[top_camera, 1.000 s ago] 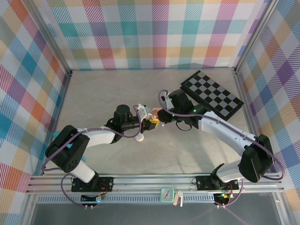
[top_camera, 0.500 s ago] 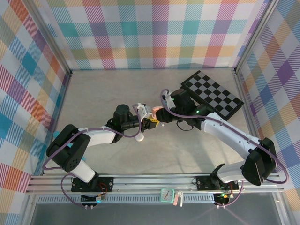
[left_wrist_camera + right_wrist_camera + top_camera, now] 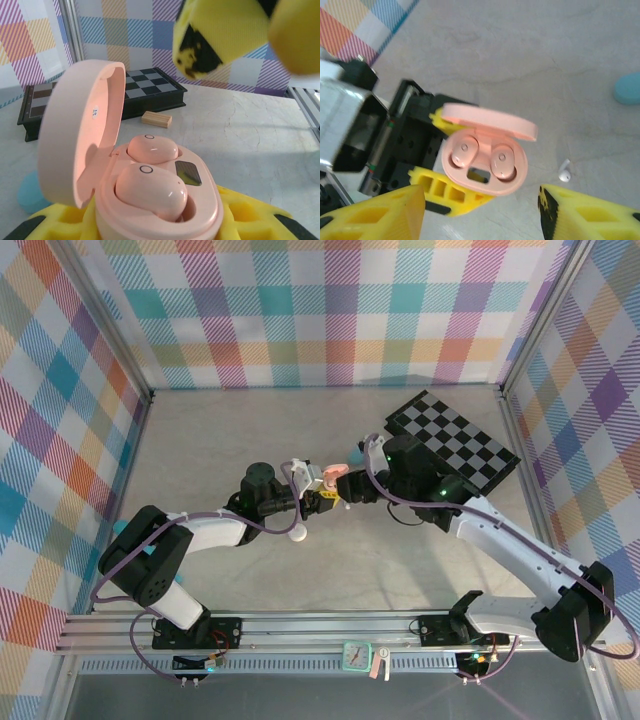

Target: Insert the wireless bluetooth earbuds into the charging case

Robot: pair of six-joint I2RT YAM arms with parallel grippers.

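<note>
Two pink earbuds [image 3: 150,189] inside the open pink case [image 3: 75,140]

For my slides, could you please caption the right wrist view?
Left gripper holds the open pink case with both earbuds inside; right gripper open, facing it.

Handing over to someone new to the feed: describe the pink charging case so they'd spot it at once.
From the checkerboard at the table's far right, look left to mid-table. There the left gripper clamps the pink charging case. Its lid stands open with two pink earbuds seated inside, unlike the loose white earbud on the table nearby.
</note>
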